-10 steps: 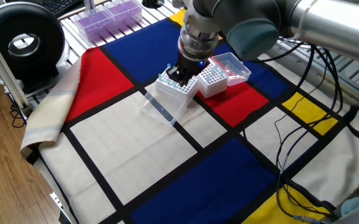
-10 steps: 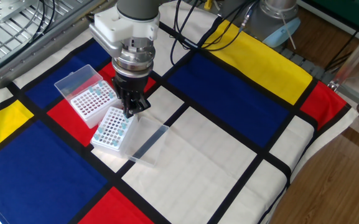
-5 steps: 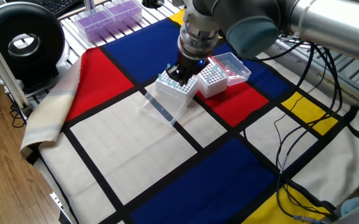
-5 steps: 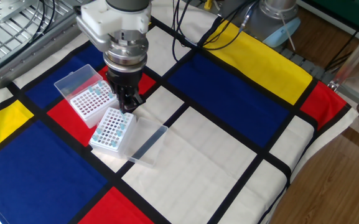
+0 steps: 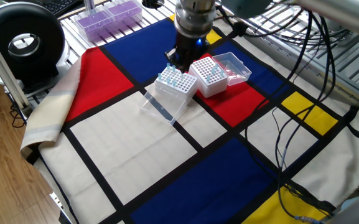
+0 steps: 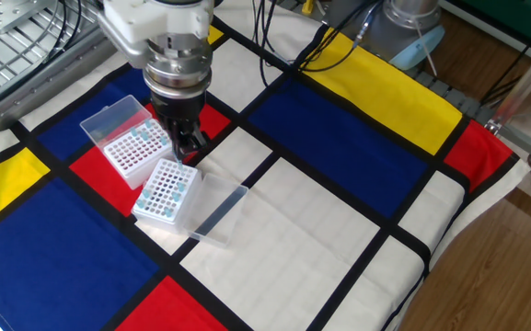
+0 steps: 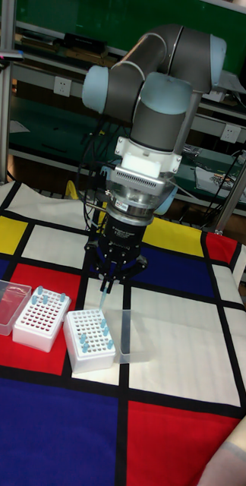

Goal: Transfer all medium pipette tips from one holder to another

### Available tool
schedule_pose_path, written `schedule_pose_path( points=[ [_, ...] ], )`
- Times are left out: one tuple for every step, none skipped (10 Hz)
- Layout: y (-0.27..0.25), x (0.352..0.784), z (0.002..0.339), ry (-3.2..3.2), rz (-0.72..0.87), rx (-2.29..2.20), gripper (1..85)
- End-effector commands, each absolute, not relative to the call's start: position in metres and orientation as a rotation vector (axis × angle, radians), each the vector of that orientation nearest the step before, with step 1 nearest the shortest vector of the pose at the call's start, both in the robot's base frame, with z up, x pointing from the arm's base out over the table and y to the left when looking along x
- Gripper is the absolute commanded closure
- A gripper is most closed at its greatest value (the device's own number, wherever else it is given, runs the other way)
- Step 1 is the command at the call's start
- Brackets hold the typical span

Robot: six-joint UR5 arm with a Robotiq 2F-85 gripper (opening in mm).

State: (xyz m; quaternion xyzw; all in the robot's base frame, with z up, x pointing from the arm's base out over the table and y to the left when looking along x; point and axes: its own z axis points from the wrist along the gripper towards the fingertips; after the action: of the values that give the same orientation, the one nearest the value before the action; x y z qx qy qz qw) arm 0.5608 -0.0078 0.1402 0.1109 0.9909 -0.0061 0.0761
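Two white rack boxes stand side by side on the coloured cloth. The nearer rack [image 7: 89,339] [image 6: 167,190] [image 5: 176,84] holds several medium pipette tips with light-blue tops. The other rack [image 7: 41,319] [image 6: 134,150] [image 5: 209,76] shows only a few tips along its edge. My gripper [image 7: 108,287] [image 6: 187,147] [image 5: 178,60] hangs just above the nearer rack's far edge. It is shut on one medium pipette tip [image 7: 105,298], which points down from between its fingers, clear of both racks.
A clear lid [image 6: 221,213] [image 7: 127,334] lies open beside the nearer rack, and another clear lid [image 6: 113,118] [image 7: 5,305] beside the other. A purple-filled rack [image 5: 107,15] and a black round device [image 5: 23,40] sit past the cloth's edge. Cables [image 5: 303,143] trail across the cloth.
My gripper has risen from the nearer rack's top and shifted a little toward the other rack, carrying a tip. Both racks and lids have stayed put.
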Motion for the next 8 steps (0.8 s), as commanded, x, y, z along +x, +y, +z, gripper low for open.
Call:
schedule_pose_path(
  points=[
    [-0.01,0.562,0.151,2.988,-0.013,0.328,84.7],
    [-0.018,0.564,0.151,2.995,-0.013,0.299,84.7],
    [-0.027,0.565,0.151,2.999,-0.009,0.265,84.7],
    [-0.037,0.564,0.151,3.005,-0.006,0.236,84.7],
    [-0.048,0.562,0.152,3.011,-0.007,0.204,84.7],
    [-0.061,0.559,0.152,3.017,-0.011,0.177,84.7],
    [-0.069,0.557,0.151,3.019,-0.014,0.16,84.7],
    [-0.076,0.557,0.148,3.011,-0.014,0.151,84.7]
  ],
)
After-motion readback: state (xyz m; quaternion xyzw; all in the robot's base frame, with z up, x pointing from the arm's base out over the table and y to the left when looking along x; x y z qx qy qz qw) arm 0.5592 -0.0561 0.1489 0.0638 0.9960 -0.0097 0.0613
